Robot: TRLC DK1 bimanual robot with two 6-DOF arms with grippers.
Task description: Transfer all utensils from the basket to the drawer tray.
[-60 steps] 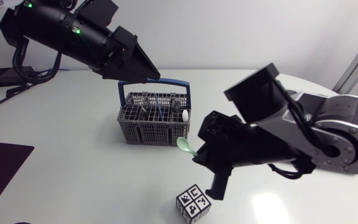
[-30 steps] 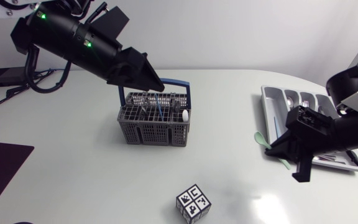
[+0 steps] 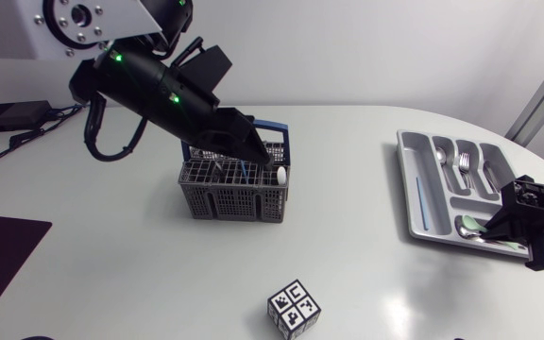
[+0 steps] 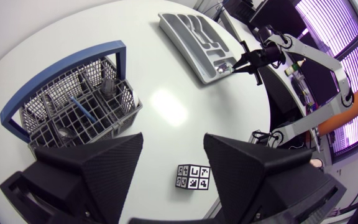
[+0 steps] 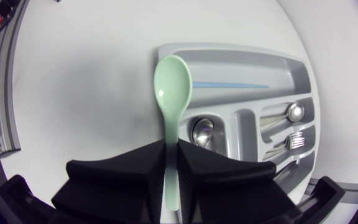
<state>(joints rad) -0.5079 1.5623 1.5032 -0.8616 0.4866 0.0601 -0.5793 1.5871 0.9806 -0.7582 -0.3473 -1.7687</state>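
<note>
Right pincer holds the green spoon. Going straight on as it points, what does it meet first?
Probably the drawer tray: the green spoon shut in the right pincer leads, its bowl over the tray's rim beside the long compartment. The gap left is unclear.

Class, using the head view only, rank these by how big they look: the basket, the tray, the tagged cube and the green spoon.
1. tray
2. basket, only a little smaller
3. cube
4. spoon, smallest as seen; mostly its bowl shows, so its full size is unsure
</note>
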